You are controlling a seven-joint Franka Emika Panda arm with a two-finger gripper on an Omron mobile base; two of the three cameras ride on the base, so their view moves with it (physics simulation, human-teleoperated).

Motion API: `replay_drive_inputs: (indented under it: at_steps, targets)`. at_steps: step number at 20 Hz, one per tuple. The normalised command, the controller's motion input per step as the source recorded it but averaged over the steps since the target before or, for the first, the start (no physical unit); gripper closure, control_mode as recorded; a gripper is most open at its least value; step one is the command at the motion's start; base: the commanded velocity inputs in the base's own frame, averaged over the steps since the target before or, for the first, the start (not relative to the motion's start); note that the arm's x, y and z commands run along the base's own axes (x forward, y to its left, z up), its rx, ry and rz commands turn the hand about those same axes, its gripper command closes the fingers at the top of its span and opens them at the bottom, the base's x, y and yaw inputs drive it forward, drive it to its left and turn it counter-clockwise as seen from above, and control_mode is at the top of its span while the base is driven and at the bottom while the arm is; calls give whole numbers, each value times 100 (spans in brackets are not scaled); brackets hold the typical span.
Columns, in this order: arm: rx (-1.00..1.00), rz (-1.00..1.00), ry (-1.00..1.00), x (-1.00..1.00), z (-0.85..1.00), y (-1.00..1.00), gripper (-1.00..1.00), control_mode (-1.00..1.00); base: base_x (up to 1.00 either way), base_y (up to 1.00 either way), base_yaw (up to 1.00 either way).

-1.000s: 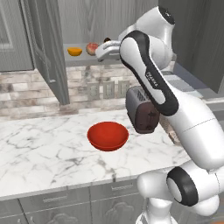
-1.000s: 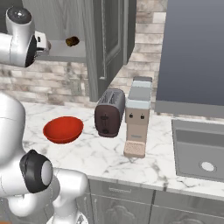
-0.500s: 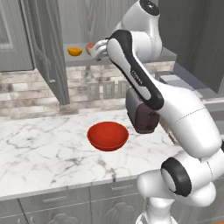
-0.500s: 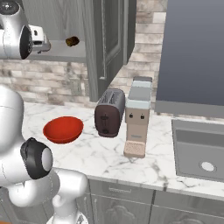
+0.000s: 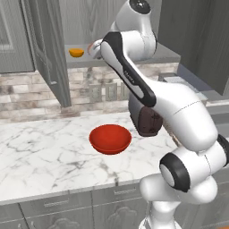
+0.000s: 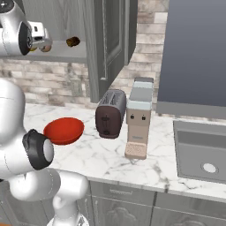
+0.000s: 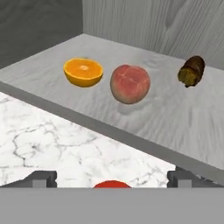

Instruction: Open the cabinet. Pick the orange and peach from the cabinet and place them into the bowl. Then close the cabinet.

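Note:
The cabinet (image 5: 48,53) stands open, both doors swung out. On its grey shelf (image 7: 175,118) lie the orange (image 7: 83,71), cut face up, and the peach (image 7: 130,84) just right of it. My gripper (image 7: 112,178) is open and empty, hovering in front of the shelf edge, level with the fruit and a short way from the peach. In the left base view the orange (image 5: 76,52) shows on the shelf, and my hand hides most of the peach. The peach (image 6: 45,47) peeks from beside the hand in the right base view. The red bowl (image 5: 110,138) sits on the counter below.
A dark brown-and-yellow object (image 7: 191,71) lies on the shelf right of the peach. A toaster (image 6: 110,119) and a coffee machine (image 6: 139,123) stand right of the bowl (image 6: 64,130). The right cabinet door (image 6: 108,39) hangs open beside the arm. A sink (image 6: 203,150) is far right.
The arm has swung left and the hand has come up close to the shelf front near the peach. The jaws have stayed open; the fruit has not moved.

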Motion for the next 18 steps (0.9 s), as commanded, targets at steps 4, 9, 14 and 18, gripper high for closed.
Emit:
replay_drive_inputs:
  at_steps: [4,9,14,18]
  targets:
    - [-3,-6,-6,34,-11,0,-100,-100,0,0,0]
    - [-2,-5,-6,29,-19,0,-100,-100,0,0,0]
    - [0,-5,-8,22,-3,0,-100,-100,0,0,0]
    - [0,-3,-7,23,0,0,-100,-100,0,0,0]
